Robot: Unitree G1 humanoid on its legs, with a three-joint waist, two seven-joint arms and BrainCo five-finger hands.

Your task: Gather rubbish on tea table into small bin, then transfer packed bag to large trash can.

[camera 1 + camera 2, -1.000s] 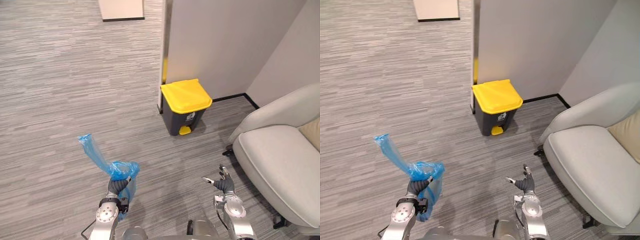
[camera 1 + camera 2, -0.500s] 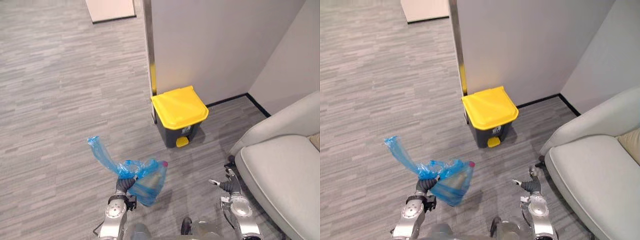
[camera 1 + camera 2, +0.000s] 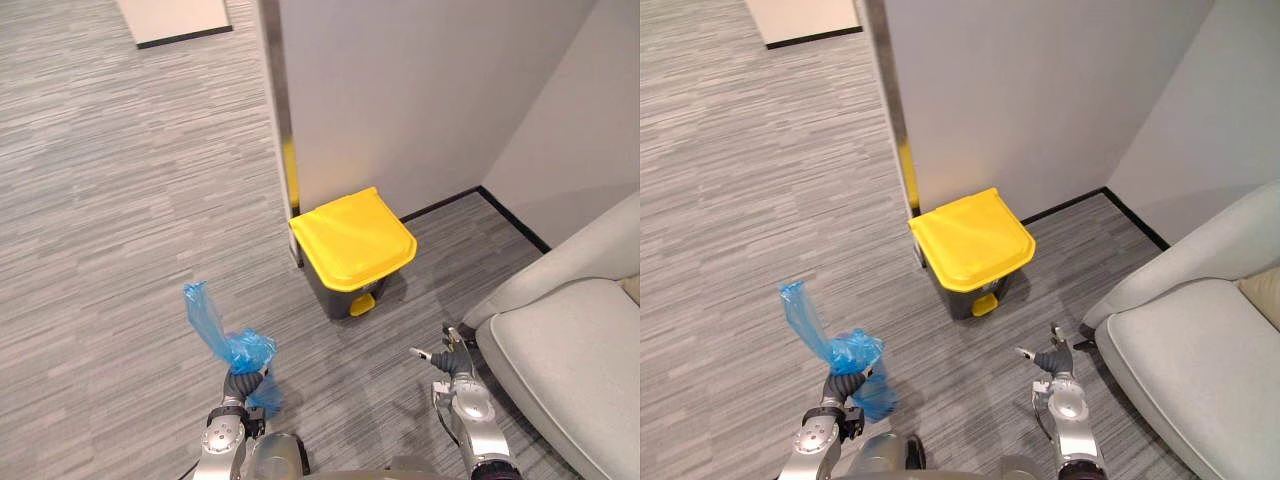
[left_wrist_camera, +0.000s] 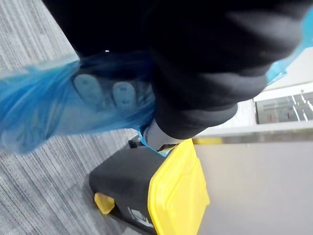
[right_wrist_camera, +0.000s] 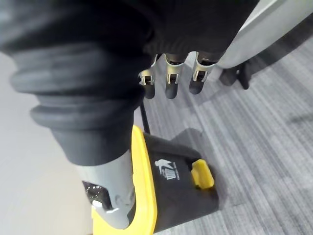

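Observation:
My left hand [image 3: 243,384] is shut on the gathered neck of a blue plastic rubbish bag [image 3: 240,352]; the bag's loose end sticks up to the left and its body hangs below the hand [image 3: 875,396]. In the left wrist view the blue bag [image 4: 44,107] wraps over my curled fingers. A dark grey pedal bin with a closed yellow lid [image 3: 352,240] stands ahead against the wall, also seen as the bin [image 4: 161,196] and the bin [image 5: 166,186] from the wrists. My right hand [image 3: 447,358] hangs open and holds nothing, its fingers [image 5: 168,78] relaxed.
A light grey armchair [image 3: 570,360] stands close on my right. A grey wall with a metal corner strip [image 3: 275,120] rises behind the bin, with a black skirting along the floor [image 3: 510,215]. Grey striped carpet [image 3: 100,200] spreads to the left.
The camera has moved nearer the bin, which now sits closer and more central. The bag, swung out to the right half a second ago, hangs down under my left hand again.

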